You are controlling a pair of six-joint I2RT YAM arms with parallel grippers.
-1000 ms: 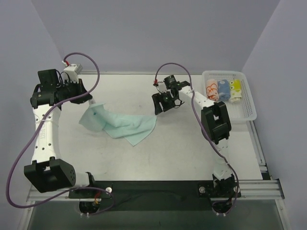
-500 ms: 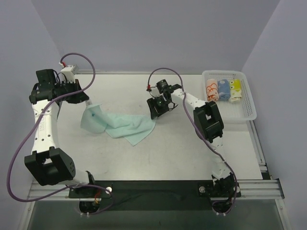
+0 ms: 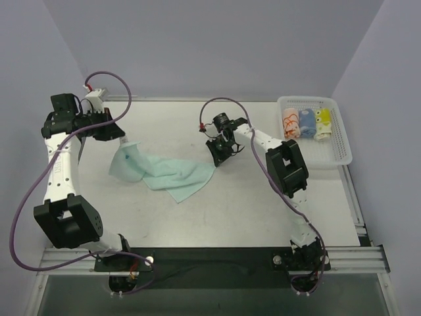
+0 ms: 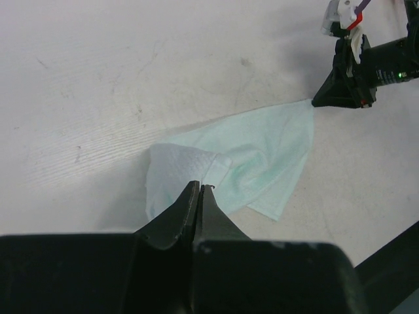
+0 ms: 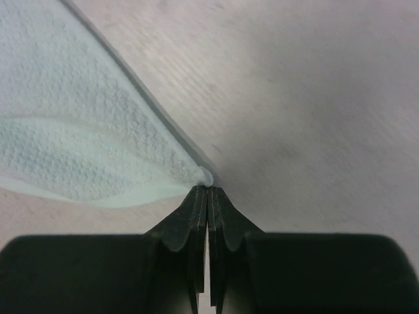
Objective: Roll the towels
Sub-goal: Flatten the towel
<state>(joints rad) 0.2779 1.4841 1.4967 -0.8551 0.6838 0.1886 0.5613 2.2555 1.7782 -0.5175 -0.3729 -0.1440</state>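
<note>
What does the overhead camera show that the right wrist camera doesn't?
Only overhead: the white basket holding three rolled towels, and the left gripper pinching the mint towel by one corner. Only right wrist: the cloth's pebbled weave, and its corner tip caught between shut fingers. Both: the mint towel, the right gripper, the table.

The left arm rises along the far-left side, its claw (image 3: 122, 139) pointing right, jaws pinched on a towel (image 3: 177, 174) corner. The right arm reaches far and leftward, its claw (image 3: 217, 158) clamped on the opposite corner.
</note>
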